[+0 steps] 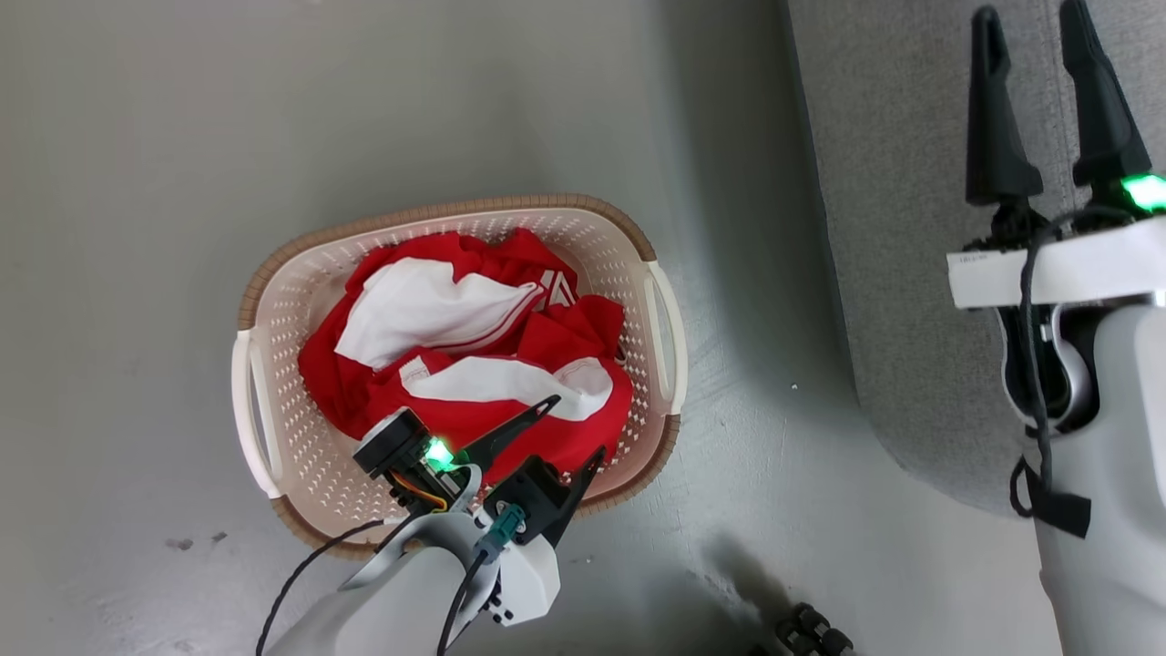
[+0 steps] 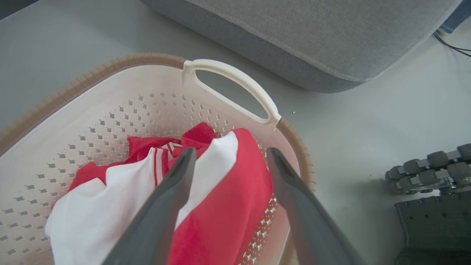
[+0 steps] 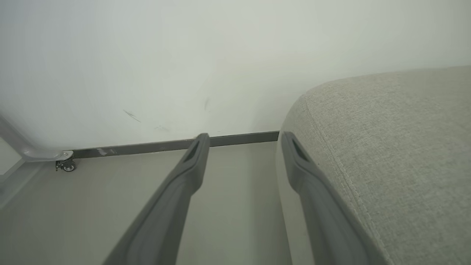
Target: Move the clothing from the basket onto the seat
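The red and white clothing (image 1: 474, 355) lies bunched inside the cream basket (image 1: 273, 310) with its tan rim, on the grey floor. My left gripper (image 1: 577, 426) hangs open over the basket's near right corner, its fingers just above a red fold (image 2: 228, 206) with nothing between them. In the left wrist view the basket's handle (image 2: 235, 88) sits beyond the fingertips (image 2: 186, 156). The grey seat (image 1: 893, 228) stands to the right of the basket. My right gripper (image 1: 1029, 18) is open, raised over the seat's edge (image 3: 386, 154), holding nothing.
A wall and dark skirting board (image 3: 147, 147) run behind the seat. A small caster wheel (image 3: 66, 166) of some frame stands at the wall. My own base wheels (image 2: 430, 169) sit on the floor right of the basket. Bare floor lies between basket and seat.
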